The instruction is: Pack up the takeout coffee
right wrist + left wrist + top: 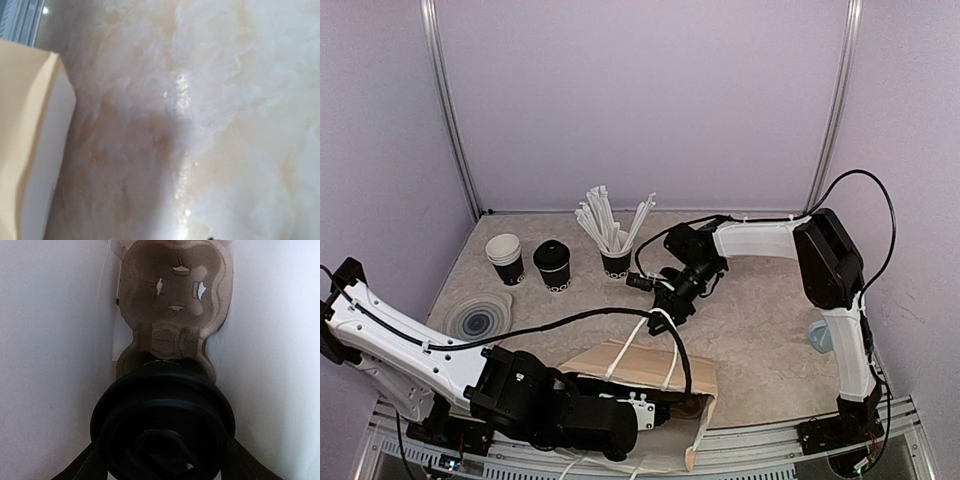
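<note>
My left gripper (163, 467) clasping the takeout coffee (162, 422) inside the paper bag (620, 362), lid facing me, base pointing at pulp carrier (175, 300), marbled table (765, 330), lilac walls (640, 100).

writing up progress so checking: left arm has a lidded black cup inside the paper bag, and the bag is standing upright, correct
Correct. The paper bag is upright: its opening faces up, as the top external view shows. The rest holds: the left wrist view shows the left gripper closed on the lidded black cup inside the bag.
</note>
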{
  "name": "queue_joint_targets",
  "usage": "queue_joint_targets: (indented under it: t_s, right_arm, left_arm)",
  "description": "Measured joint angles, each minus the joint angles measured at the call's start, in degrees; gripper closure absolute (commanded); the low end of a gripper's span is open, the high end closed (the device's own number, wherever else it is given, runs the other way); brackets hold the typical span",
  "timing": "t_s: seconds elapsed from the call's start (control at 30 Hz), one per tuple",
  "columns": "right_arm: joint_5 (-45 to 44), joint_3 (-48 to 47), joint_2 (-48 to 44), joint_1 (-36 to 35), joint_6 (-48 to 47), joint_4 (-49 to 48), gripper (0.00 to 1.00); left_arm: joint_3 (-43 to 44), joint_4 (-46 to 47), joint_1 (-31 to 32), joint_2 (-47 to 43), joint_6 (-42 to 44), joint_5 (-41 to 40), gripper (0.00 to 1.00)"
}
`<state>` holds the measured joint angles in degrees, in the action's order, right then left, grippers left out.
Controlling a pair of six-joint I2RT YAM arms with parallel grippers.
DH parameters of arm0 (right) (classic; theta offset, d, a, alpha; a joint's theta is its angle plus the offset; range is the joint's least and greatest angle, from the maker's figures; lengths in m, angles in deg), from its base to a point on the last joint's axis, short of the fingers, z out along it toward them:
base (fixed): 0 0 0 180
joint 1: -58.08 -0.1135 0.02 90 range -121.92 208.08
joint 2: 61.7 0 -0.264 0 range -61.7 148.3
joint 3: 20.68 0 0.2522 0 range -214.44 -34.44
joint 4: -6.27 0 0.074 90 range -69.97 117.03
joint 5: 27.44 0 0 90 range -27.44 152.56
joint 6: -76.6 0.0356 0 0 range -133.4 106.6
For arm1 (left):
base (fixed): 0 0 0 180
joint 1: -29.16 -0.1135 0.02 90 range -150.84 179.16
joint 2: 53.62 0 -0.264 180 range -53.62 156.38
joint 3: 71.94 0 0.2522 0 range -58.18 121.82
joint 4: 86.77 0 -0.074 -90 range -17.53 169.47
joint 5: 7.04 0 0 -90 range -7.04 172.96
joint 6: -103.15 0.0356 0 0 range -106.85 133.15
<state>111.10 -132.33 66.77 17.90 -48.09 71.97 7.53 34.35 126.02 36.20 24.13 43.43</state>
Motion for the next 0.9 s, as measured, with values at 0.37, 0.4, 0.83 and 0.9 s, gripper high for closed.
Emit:
queue_joint_targets:
  t_s: [0.37,0.4,0.83,0.9]
  right_arm:
    - [-1.0,0.2,0.6,-2.9,0.0,-0.4,0.62]
    - [-1.0,0.2,0.9,-3.4,0.0,-0.3,0.62]
    - [-0.8,0.2,3.1,-6.0,-3.2,0.7,0.63]
    - [-0.9,0.2,3.1,-6.0,-3.4,0.8,0.63]
  left_arm:
    - [-3.5,4.5,0.3,-1.2,0.2,-3.7,0.47]
    - [-3.7,4.8,0.3,-1.2,0.2,-4.2,0.47]
    - [-3.9,4.9,-1.7,-0.4,0.6,-5.8,0.47]
    - [-3.9,5.0,-1.9,-0.2,0.6,-5.3,0.47]
